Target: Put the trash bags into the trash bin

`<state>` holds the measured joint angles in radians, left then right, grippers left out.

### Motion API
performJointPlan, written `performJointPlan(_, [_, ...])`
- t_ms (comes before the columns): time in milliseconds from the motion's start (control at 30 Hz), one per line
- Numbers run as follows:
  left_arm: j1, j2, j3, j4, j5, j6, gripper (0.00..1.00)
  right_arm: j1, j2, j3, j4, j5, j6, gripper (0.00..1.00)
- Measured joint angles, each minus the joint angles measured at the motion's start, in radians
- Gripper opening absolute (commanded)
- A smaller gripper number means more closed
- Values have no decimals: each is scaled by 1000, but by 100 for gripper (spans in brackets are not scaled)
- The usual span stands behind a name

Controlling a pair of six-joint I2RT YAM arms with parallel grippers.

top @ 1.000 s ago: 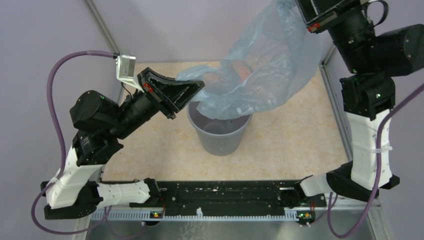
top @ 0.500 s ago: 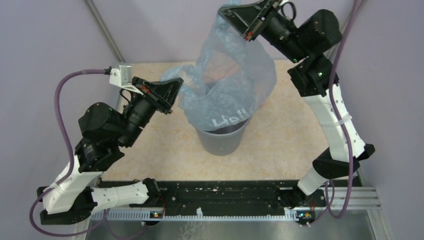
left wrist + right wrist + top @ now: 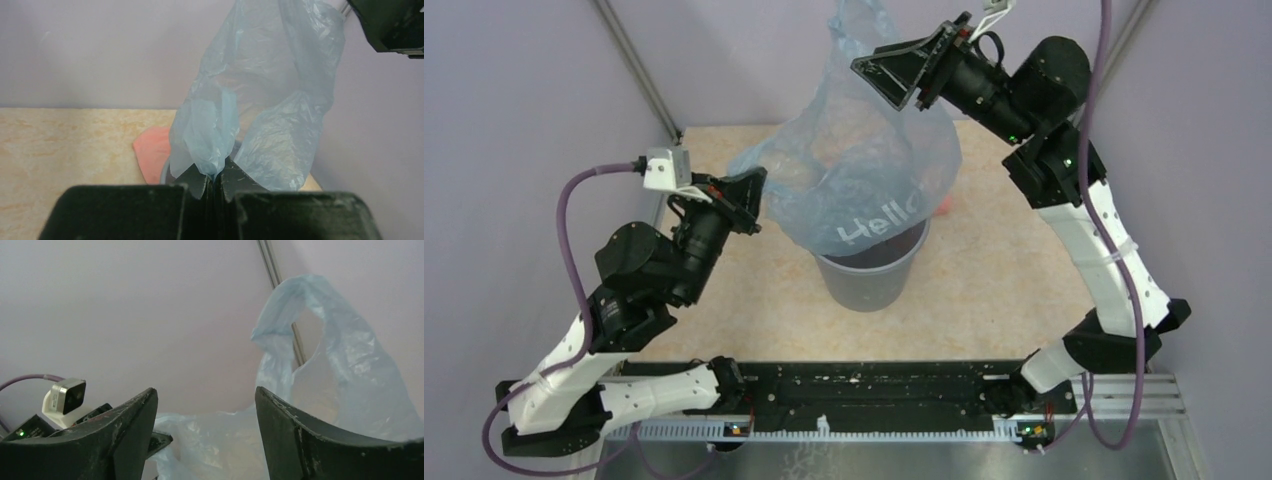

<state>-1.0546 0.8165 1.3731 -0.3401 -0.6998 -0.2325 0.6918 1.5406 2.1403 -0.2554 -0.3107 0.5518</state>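
The left gripper is pinched tight on a fold of the trash bag, the right gripper gapes empty beside its tall top, and its lower end sits at the mouth of the trash bin below both, so I'd press that top slowly downward.

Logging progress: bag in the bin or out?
Out, mostly. The bag stands tall above the bin, lower part draped over its rim; the left gripper pinches one corner.
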Motion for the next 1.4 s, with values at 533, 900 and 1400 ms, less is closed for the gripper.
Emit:
performJointPlan(533, [0,-69,-72,18,8,3,0,-16,-325,-240,-174,365,-296,95])
performJointPlan(900, [0,-99,-76,17,34,-1,0,-325,-400,-711,-84,196,-269,99])
performJointPlan(1400, [0,-101,-76,16,45,1,0,-472,-327,-917,325,-242,-32,68])
